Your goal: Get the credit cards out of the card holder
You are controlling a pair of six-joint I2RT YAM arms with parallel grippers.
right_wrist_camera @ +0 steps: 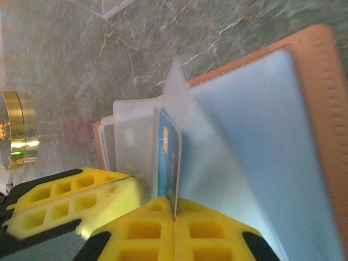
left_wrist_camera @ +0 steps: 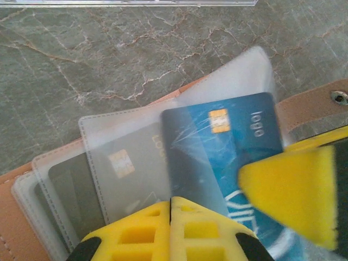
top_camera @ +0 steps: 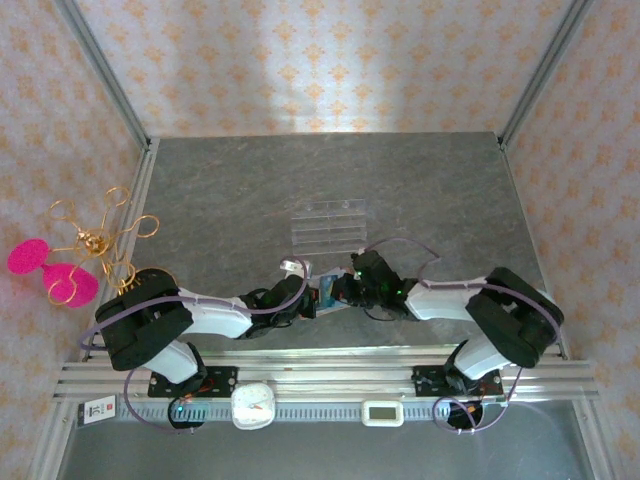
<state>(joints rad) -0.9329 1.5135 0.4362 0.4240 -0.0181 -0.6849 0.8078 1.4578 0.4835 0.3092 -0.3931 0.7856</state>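
Both pairs clenched: right fingers on edge-on blue card, left fingers over its chip face.

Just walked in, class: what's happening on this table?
Two robot arms work on an open tan-brown leather card holder lying on the grey marble-patterned table. The left pincer is closed on its clear plastic sleeves, while the right pincer pinches the bright blue credit card, apparently partly sleeved. A dark grey card sits pocketed.
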